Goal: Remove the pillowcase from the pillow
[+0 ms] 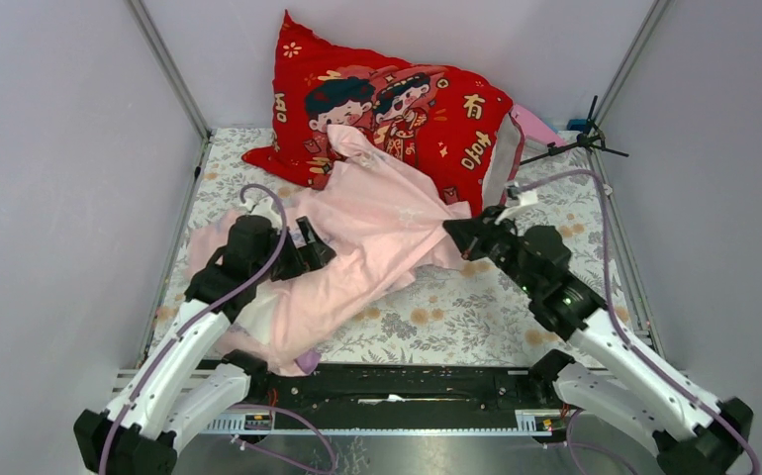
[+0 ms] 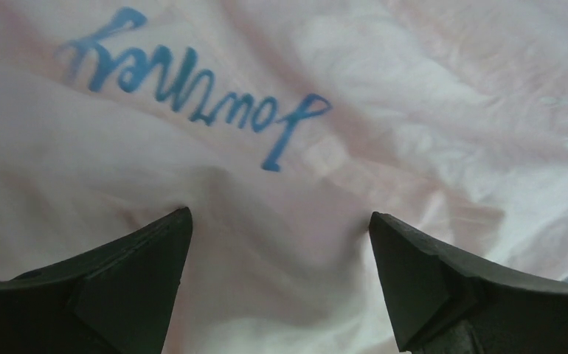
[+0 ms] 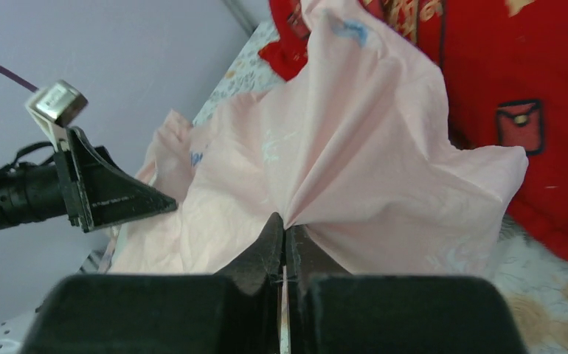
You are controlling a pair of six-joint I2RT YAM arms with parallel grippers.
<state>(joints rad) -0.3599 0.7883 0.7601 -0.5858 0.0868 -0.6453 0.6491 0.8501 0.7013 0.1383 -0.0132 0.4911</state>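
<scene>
Floral cloth (image 1: 476, 317) beneath crumpled thin pink pillowcase (image 1: 377, 228)

Looks like a robotics lab test cell, not anyone's bedroom: plain grey wall panels (image 1: 50, 198) held in bare metal posts (image 1: 169, 69), a black mounting rail (image 1: 407, 381) along the near table edge, purple cables (image 1: 606, 257) looping around, and just a floral sheet (image 1: 476, 317) spread over the tabletop.

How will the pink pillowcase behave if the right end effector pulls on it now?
Probably floppy: the pillowcase fans into pleats from where the right end effector pinches it. Likely thin and light, given its soft crumpled folds. It may drag on the red cushion it leans against.
</scene>
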